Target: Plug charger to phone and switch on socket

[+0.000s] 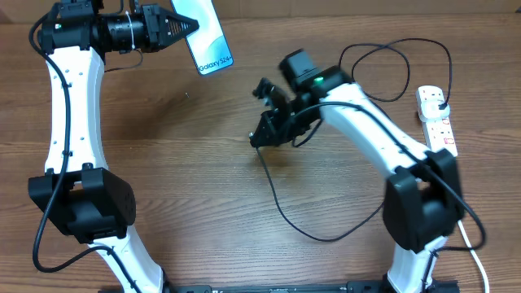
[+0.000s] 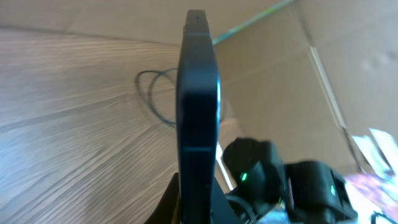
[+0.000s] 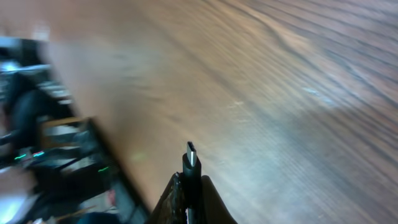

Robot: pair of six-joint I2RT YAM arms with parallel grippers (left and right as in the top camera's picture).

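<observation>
Blue-white phone (image 1: 207,37) and black charger (image 3: 191,155) both held, not yet mated.
My left claw (image 1: 183,27) clamps the phone at far left; my right claw (image 1: 260,137) pinches the charger tip mid-worktop (image 1: 187,163). A tilted tip could miss the port, and the slack cable, if pulled taut, might drag the socket (image 1: 440,126).

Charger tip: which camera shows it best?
The right wrist view: the charger tip stands close up, pinched in the right hand. Overhead shows only its cable trailing away; the left wrist view, just a distant cable loop.

Brown wood-grain table (image 1: 187,163), cardboard panel (image 2: 280,74) behind
</observation>
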